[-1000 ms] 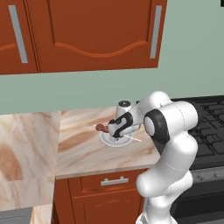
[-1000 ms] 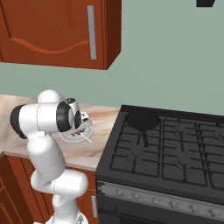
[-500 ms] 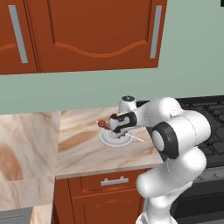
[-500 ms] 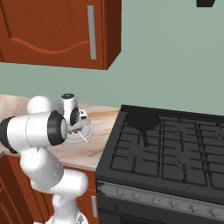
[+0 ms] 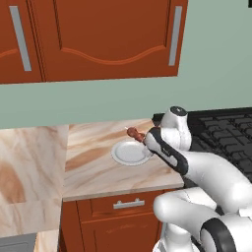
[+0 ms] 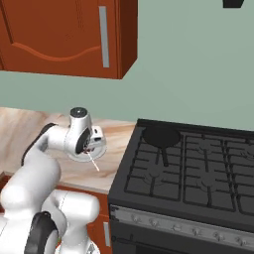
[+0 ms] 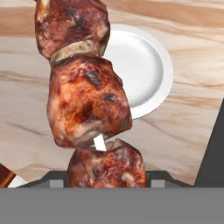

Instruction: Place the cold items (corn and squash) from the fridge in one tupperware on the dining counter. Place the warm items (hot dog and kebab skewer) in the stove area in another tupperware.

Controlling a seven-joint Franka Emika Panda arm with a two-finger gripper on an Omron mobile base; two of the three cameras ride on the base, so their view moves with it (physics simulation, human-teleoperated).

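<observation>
The kebab skewer (image 5: pixel 135 133), a row of dark red-brown meat chunks on a pale stick, hangs just above a white round plate (image 5: pixel 129 152) on the marbled counter beside the stove area (image 5: pixel 224 133). My gripper (image 5: pixel 147 140) is shut on the skewer. In the right base view the gripper (image 6: pixel 88 148) holds the skewer (image 6: pixel 93 161) with its stick end pointing down to the right, over the plate (image 6: pixel 97 150). In the hand view the kebab skewer (image 7: pixel 87 100) runs up the middle from the gripper (image 7: pixel 107 175), and the bare plate (image 7: pixel 142 65) lies behind it.
A black range (image 6: pixel 198 173) with burner grates carries a small dark pan (image 6: pixel 161 137) on its back left burner. Red-brown wall cabinets (image 5: pixel 98 39) hang overhead. The marbled counter (image 5: pixel 93 170) stretches left, over a drawer with a handle (image 5: pixel 129 204).
The kebab skewer has come up off the white plate, which now lies bare. My arm's elbow has swung down and to the right while the hand stays over the plate.
</observation>
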